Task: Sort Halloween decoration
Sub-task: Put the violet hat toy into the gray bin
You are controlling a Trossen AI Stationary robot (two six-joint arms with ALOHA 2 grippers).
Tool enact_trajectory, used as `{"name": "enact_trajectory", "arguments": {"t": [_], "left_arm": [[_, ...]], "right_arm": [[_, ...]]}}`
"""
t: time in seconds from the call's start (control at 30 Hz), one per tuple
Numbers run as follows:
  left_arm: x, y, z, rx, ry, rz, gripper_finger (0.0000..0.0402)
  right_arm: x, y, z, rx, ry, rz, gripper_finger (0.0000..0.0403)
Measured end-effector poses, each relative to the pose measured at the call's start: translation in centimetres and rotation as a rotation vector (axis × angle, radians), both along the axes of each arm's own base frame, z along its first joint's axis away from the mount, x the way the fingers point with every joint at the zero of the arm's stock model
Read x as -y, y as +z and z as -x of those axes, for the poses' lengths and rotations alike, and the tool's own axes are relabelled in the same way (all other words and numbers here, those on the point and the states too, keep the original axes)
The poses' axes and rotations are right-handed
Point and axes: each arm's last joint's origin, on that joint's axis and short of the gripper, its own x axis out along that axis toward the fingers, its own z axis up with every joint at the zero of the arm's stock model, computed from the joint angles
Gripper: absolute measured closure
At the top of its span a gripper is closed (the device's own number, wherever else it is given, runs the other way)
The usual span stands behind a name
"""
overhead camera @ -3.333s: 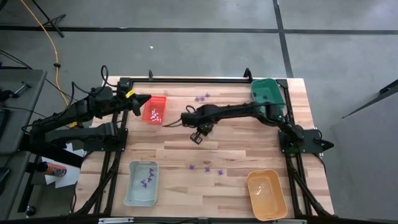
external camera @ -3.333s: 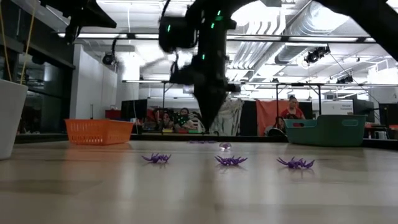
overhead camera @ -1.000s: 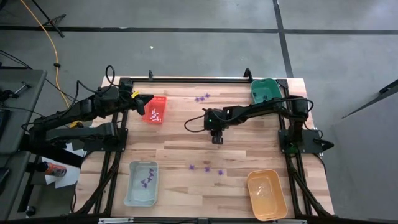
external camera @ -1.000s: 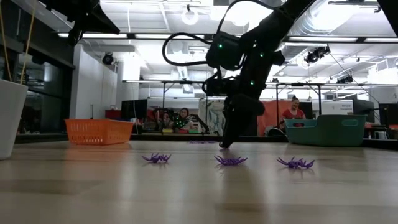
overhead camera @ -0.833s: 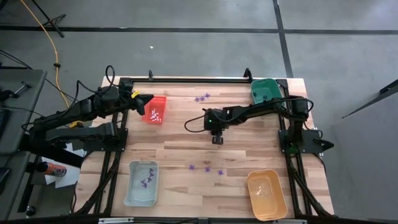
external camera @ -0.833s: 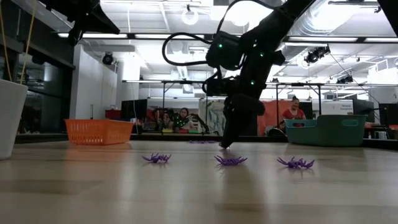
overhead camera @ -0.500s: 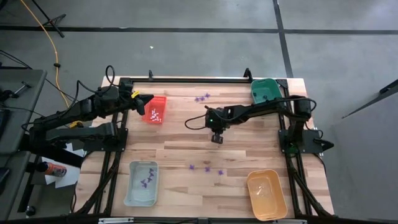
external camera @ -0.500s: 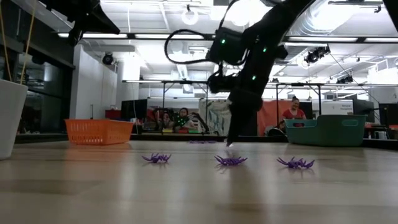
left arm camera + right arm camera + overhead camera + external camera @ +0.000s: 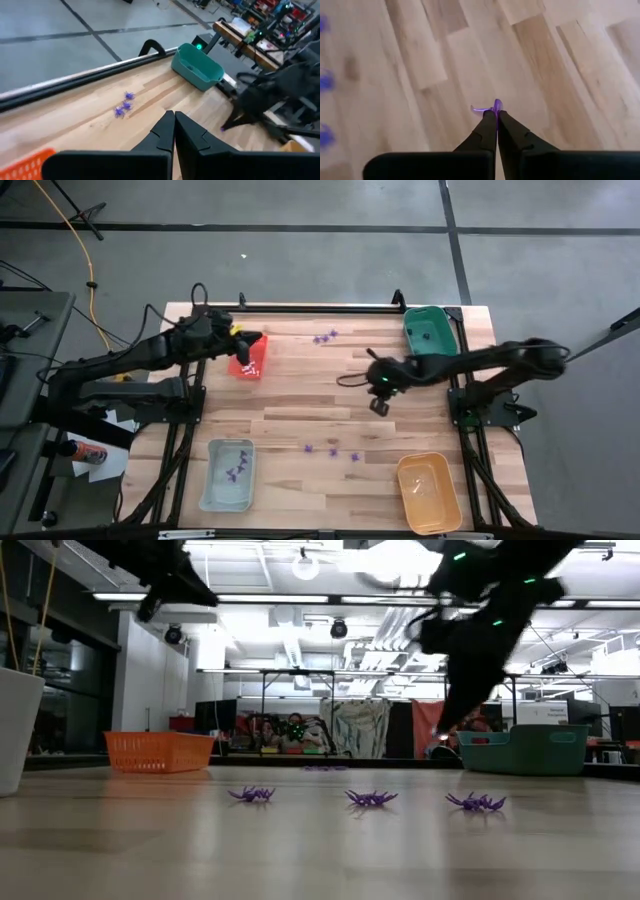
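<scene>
The Halloween decoration shows as tiny purple pieces: three (image 9: 333,451) lie on the table's near middle and a few (image 9: 324,337) near the far edge. My right gripper (image 9: 379,406) hangs over the table's middle right, shut on one small purple piece (image 9: 495,105). Held high, my left gripper (image 9: 256,341) is shut and has nothing in it (image 9: 174,118). It is above the red tray (image 9: 249,357), which holds whitish pieces. My right gripper pinches the small purple piece (image 9: 495,106) between its two fingertips (image 9: 489,119). The piece pokes out just past the tips. The fingers slant down from the table's right side. The piece is lifted clear of the table.
A green tray (image 9: 428,330) stands at the far right and an orange tray (image 9: 428,492) at the near right. The pale blue tray (image 9: 228,474) at the near left holds purple pieces. Bare wood lies between the trays.
My right gripper has risen from the table's middle with the small purple piece and swung toward the right edge, rolling as it went. My left gripper has shifted a little toward the right, over the red tray.
</scene>
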Motion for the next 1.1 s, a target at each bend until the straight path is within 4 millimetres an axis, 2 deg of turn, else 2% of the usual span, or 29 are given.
{"name": "enact_trajectory", "arguments": {"t": [0.1,0.23,0.43,0.57,0.7,0.87,1.1], "left_arm": [[-0.4,-0.2,-1.7,-0.009,-0.051,-0.059,0.0401],[-0.3,0.0,-4.7,0.07,-0.247,-0.178,0.0401],[0.9,-0.2,-9.8,0.323,-0.54,-0.278,0.0401],[2.1,-2.0,-12.4,0.368,-0.627,-0.218,0.0401],[3.6,-2.8,-13.2,0.37,-0.688,-0.17,0.0401],[4.2,-2.3,-12.9,0.379,-0.674,-0.213,0.0401],[3.7,-1.9,-12.7,0.375,-0.616,-0.26,0.0401]], "right_arm": [[-0.7,0.5,2.0,0.109,-0.087,-0.023,0.0403],[-1.3,1.9,2.9,0.336,-0.154,-0.074,0.0403],[-1.4,5.5,1.7,0.663,-0.091,-0.037,0.0403],[-1.4,8.3,0.9,0.837,-0.024,0.029,0.0403],[-1.4,10.6,0.4,0.91,0.022,0.048,0.0403],[-1.9,12.4,0.1,0.96,0.099,0.053,0.0403],[-2.0,12.7,0.1,0.966,0.11,0.053,0.0403]]}}
